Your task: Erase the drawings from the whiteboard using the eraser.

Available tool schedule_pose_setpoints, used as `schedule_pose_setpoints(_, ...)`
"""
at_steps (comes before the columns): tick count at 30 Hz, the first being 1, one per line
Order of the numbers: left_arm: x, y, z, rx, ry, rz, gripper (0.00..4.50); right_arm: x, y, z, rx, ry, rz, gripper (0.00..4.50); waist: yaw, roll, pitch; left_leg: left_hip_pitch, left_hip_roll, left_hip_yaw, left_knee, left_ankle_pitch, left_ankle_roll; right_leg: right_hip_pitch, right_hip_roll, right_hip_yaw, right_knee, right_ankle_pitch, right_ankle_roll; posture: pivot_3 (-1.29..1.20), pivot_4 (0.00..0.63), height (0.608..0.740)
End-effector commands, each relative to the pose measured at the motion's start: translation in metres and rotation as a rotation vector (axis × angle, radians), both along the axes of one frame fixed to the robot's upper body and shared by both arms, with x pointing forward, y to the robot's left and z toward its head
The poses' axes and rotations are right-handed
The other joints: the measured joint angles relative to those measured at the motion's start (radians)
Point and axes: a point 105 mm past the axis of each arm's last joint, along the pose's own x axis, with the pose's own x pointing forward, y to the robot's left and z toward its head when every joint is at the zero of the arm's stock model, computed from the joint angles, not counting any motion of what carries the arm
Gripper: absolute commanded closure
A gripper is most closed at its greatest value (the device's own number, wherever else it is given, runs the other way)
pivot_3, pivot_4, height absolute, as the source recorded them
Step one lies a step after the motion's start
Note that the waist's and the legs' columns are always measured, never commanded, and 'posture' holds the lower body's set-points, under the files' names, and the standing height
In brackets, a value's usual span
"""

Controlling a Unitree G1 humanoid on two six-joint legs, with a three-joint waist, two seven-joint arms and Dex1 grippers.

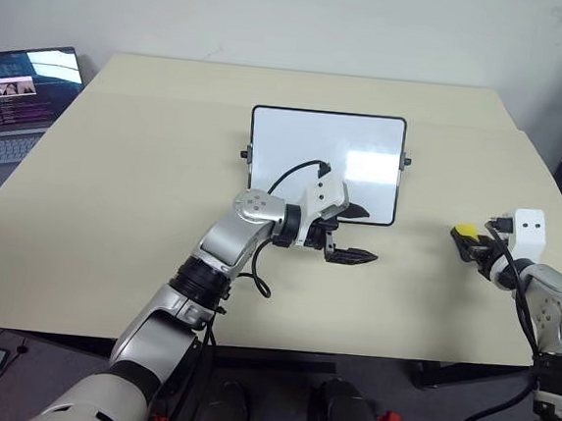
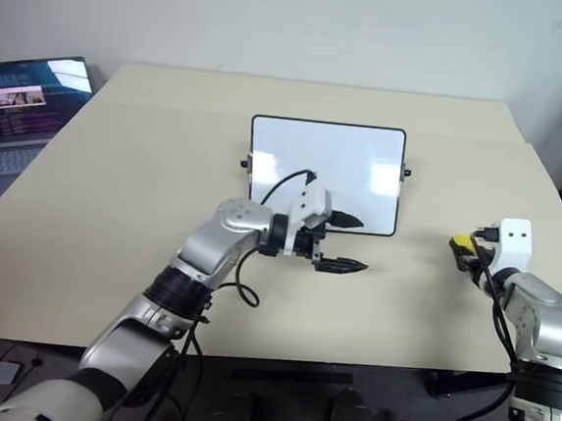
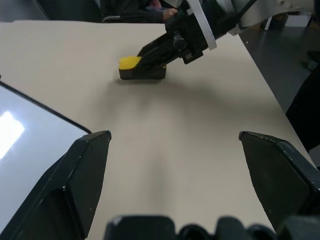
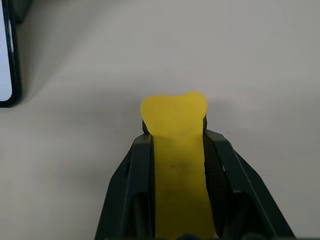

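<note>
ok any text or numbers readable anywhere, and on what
None can be read.
Laptop screen: rows of text, too small and blurred to read.
Whiteboard: no writing can be made out on the part that shows; the left tool covers its lower edge.
Eraser: yellow and black, no label.

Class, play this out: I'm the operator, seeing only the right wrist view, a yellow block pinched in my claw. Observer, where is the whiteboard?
Observer: The small black-framed white whiteboard sits in the middle of the cream table, left of the right claw and its yellow-and-black eraser block.
Operator: And the other claw?
Observer: The left claw is at the board's near edge, fingers open.
Operator: Anything else around?
Observer: An open grey laptop, screen lit, beyond the table's left edge.
</note>
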Motion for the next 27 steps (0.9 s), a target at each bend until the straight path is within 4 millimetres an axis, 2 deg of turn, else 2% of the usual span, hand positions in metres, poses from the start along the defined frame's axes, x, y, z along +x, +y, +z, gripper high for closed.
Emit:
schedule_pose_setpoints(1, -0.002, -0.004, 0.013, -0.028, -0.053, -0.007, 0.00, 0.001, -0.030, 0.021, -0.048, -0.054, -0.068, 3.53, 0.003, 0.000, 0.000, 0.000, 0.000, 0.000, 0.000, 0.000, 0.000, 0.000, 0.000, 0.000, 0.000, 0.000, 0.000, 0.00, 0.150, 0.740)
schedule_pose_setpoints(4, -0.005, -0.009, 0.011, -0.027, -0.052, -0.018, 0.00, 0.000, -0.042, 0.026, -0.054, -0.059, -0.070, 3.53, 0.006, 0.000, 0.000, 0.000, 0.000, 0.000, 0.000, 0.000, 0.000, 0.000, 0.000, 0.000, 0.000, 0.000, 0.000, 0.00, 0.150, 0.740)
schedule_pose_setpoints(8, -0.009, -0.016, 0.009, -0.026, -0.053, -0.032, 0.00, -0.001, -0.054, 0.019, -0.072, -0.027, -0.063, 3.53, 0.004, 0.000, 0.000, 0.000, 0.000, 0.000, 0.000, 0.000, 0.000, 0.000, 0.000, 0.000, -0.001, 0.000, 0.000, 0.00, 0.150, 0.740)
schedule_pose_setpoints(14, -0.011, -0.017, 0.011, -0.029, -0.053, -0.047, 0.00, 0.002, -0.048, 0.010, -0.027, -0.006, 0.025, 3.53, -0.006, 0.000, 0.000, 0.001, 0.000, 0.000, 0.000, 0.000, 0.000, 0.000, 0.000, 0.000, 0.000, 0.000, 0.000, 0.00, 0.150, 0.740)
schedule_pose_setpoints(20, -0.012, -0.016, 0.013, -0.031, -0.054, -0.046, 0.00, 0.005, -0.056, 0.009, -0.050, -0.019, 0.001, 1.50, -0.004, 0.001, 0.000, 0.000, 0.000, 0.000, 0.000, 0.000, 0.000, 0.000, 0.000, 0.000, 0.000, 0.000, 0.000, 0.00, 0.150, 0.740)
schedule_pose_setpoints(24, -0.012, -0.012, 0.015, -0.029, -0.056, -0.042, 0.00, 0.005, -0.054, 0.022, -0.057, -0.052, 0.027, 0.07, -0.004, 0.001, 0.000, 0.000, 0.000, 0.000, 0.000, 0.000, 0.000, 0.000, 0.000, 0.000, 0.000, 0.000, 0.000, 0.00, 0.150, 0.740)
schedule_pose_setpoints(27, -0.011, -0.008, 0.016, -0.034, -0.052, -0.031, 0.00, 0.003, -0.054, 0.034, -0.082, -0.080, 0.043, 0.03, -0.004, 0.001, 0.000, 0.000, 0.000, 0.000, 0.000, 0.000, 0.000, 0.000, 0.000, 0.000, 0.000, 0.000, 0.000, 0.00, 0.150, 0.740)
